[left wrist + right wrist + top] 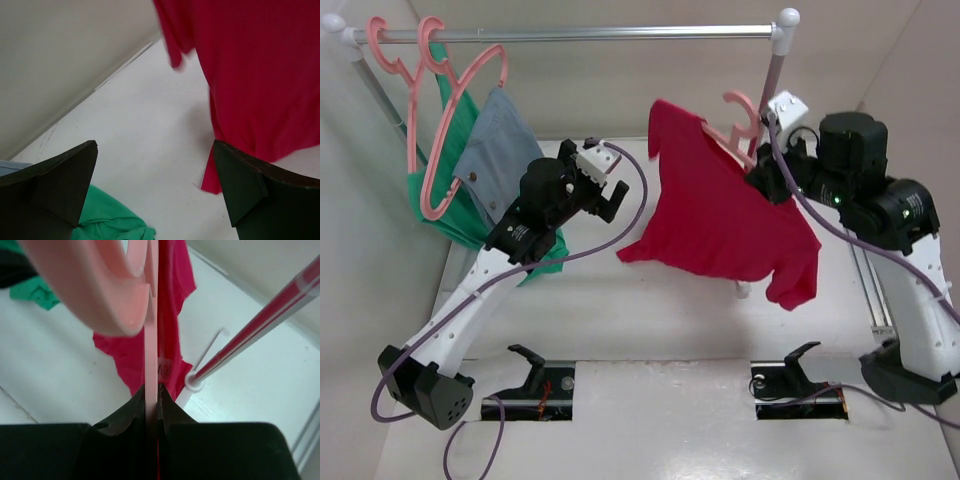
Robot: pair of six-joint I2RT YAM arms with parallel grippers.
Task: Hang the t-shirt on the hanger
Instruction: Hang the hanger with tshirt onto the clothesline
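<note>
Nearest sat the left arm's base. Behind it, a green garment and a grey-blue cloth hung on pink hangers. Left gripper stood with jaws spread wide, holding nothing, just left of the t-shirt. That shirt hung from the hanger, its thin bar clenched by the right gripper.

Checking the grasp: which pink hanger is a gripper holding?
The hanger carrying the red t-shirt, pinched by the right gripper; the other hangers hang on the rail.
</note>
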